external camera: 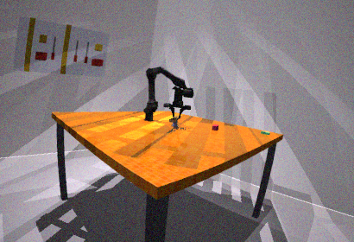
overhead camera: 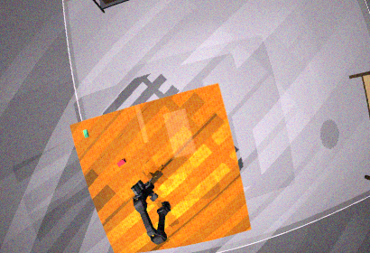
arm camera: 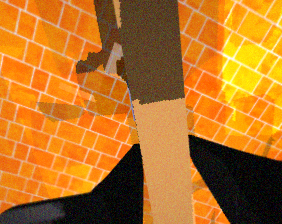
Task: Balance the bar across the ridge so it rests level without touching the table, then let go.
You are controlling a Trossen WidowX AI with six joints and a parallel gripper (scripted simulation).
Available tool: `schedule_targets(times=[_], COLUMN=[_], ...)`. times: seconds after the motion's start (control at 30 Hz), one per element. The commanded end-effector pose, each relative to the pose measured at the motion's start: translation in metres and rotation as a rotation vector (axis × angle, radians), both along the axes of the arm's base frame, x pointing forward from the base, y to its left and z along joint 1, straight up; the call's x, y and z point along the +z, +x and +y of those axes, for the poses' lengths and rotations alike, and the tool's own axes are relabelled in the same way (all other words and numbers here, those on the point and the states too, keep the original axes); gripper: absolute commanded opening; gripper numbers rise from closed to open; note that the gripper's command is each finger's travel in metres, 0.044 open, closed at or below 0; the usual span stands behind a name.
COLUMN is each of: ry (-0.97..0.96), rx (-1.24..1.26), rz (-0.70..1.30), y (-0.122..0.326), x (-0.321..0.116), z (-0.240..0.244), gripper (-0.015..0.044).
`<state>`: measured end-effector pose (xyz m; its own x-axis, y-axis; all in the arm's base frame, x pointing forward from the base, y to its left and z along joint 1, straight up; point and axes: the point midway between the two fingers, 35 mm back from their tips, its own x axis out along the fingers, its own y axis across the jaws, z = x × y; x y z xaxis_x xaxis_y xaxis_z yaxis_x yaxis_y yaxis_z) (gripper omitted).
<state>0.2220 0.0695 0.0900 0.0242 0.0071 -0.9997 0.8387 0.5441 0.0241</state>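
Note:
The tan bar (arm camera: 164,165) (overhead camera: 156,174) runs lengthwise between the fingers in the wrist view, its far part in dark shadow. In the exterior view it is a small dark shape over the small bluish ridge (external camera: 174,125), above the table top. The wrist view shows only a thin bluish edge beside the bar; the bar hides the rest. My gripper (external camera: 176,117) (arm camera: 162,144) points down, its fingers open slightly wider than the bar, one on each side, with a thin gap at the left finger. Whether the bar is exactly level is too small to tell.
A red block (overhead camera: 121,163) (external camera: 215,127) lies on the orange table (overhead camera: 235,210) (external camera: 142,172) beyond the gripper. A flat green block (overhead camera: 86,134) (external camera: 265,133) lies near a table corner. Strong shadow bands cross the table.

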Motion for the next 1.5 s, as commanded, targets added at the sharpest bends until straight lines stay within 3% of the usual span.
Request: schedule_targets(times=[0.0, 0.8, 1.13, 1.27, 1.47], ry=[0.000, 0.000, 0.000, 0.000, 0.000], rx=[0.000, 0.000, 0.000, 0.000, 0.000], rz=[0.001, 0.001, 0.001, 0.000, 0.000], y=[0.000, 0.000, 0.000, 0.001, 0.001], x=[0.000, 0.000, 0.000, 0.008, 0.082], z=[0.000, 0.000, 0.000, 0.000, 0.000], gripper=[0.0171, 0.0185, 0.0440, 0.0440, 0.0440])
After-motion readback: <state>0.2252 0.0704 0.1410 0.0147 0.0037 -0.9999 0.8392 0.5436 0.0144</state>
